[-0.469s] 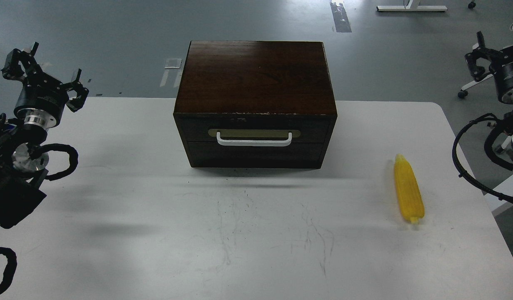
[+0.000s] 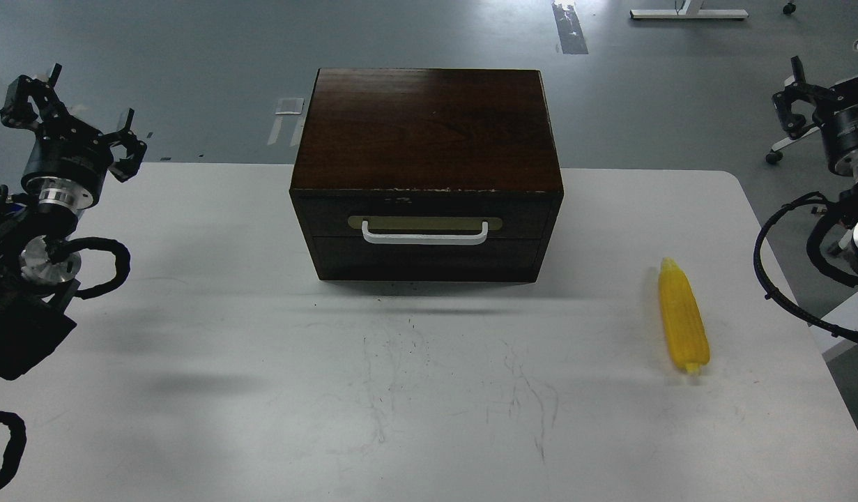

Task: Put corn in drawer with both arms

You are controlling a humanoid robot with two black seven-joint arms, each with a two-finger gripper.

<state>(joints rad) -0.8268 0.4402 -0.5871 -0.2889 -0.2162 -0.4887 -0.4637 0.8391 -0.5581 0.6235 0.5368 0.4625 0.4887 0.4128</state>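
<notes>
A dark brown wooden box (image 2: pixel 426 171) sits at the far middle of a white tabletop (image 2: pixel 261 362). Its single drawer (image 2: pixel 426 226) is closed, with a white bar handle (image 2: pixel 424 236) on a pale oval plate facing the viewer. No brand, label or readable writing shows on anything.

The corn (image 2: pixel 683 316), a bright yellow cob, lies flat on the tabletop. Its long axis runs nearly front to back, tilted slightly. The tapered tip points away from the viewer and the stubby end points toward the near edge.

The left end effector (image 2: pixel 70 108) hangs above the far left corner of the tabletop, its fingers spread apart and holding nothing. The box is well to its right, and the corn is farther right still and nearer the viewer.

The right end effector (image 2: pixel 805 94) is raised beyond the right edge of the tabletop. It is open. The corn lies nearer the viewer and to its left, well apart from it.
</notes>
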